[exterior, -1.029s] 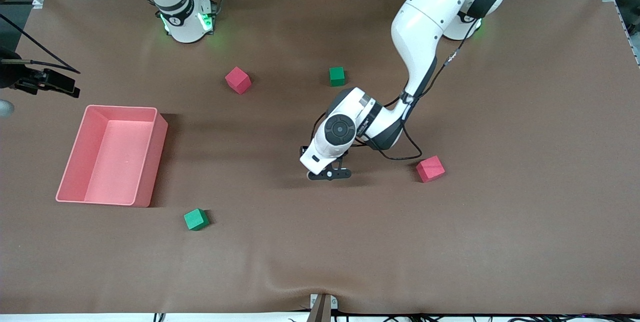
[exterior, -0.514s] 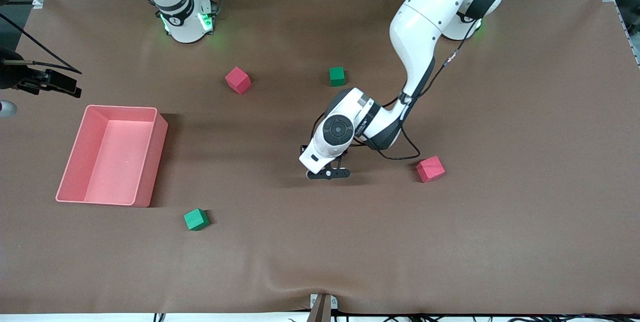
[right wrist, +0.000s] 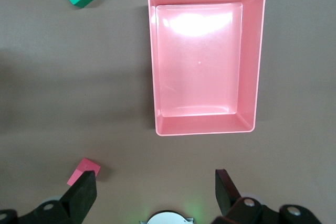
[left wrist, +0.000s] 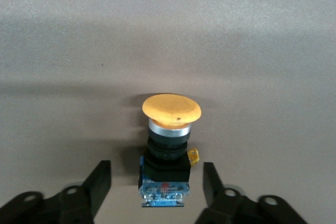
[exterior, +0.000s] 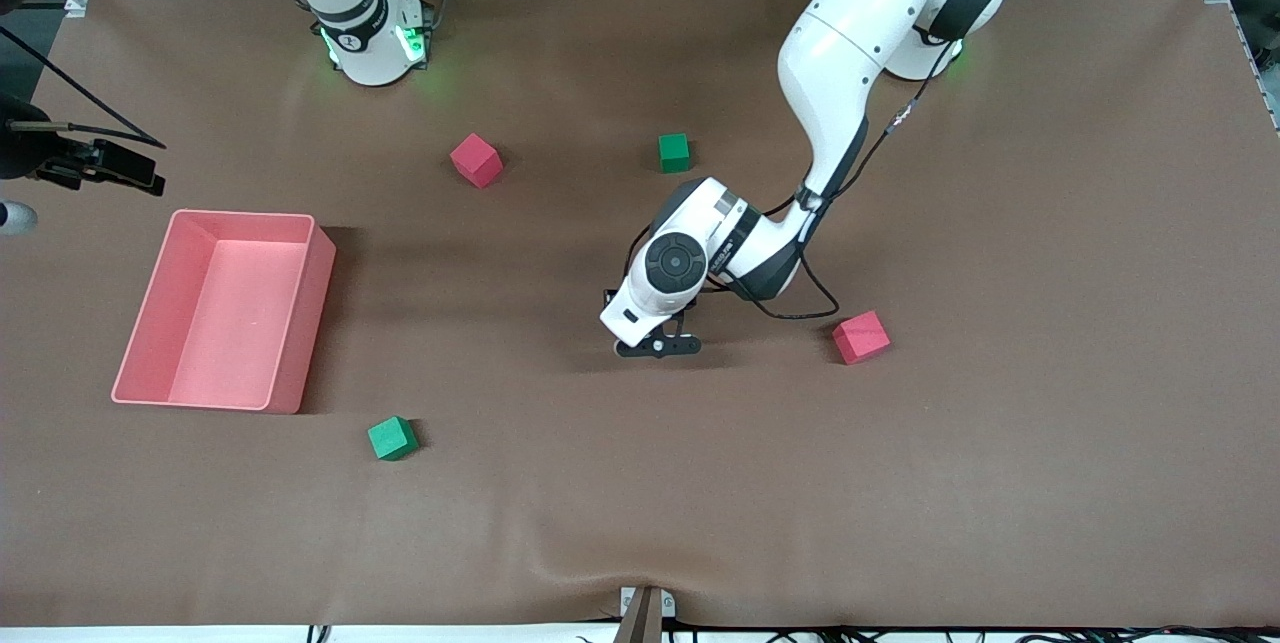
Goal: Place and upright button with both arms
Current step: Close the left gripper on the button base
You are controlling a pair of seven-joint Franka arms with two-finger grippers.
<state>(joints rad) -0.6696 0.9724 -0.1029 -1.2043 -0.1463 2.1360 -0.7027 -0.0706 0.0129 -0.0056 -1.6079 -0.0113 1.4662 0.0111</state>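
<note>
1. In the front view the button is hidden under the left arm's wrist
2. The left gripper (left wrist: pixel 156 190) is cut off by the left wrist view's edge; only two fingers (left wrist: pixel 98 182) show
3. The right gripper (right wrist: pixel 155 192) is cropped likewise in the right wrist view
4. The right arm's upper links leave the front view's edge

Pink bin (exterior: pixel 300 343) — four foam cubes (exterior: pixel 476 160).
</note>
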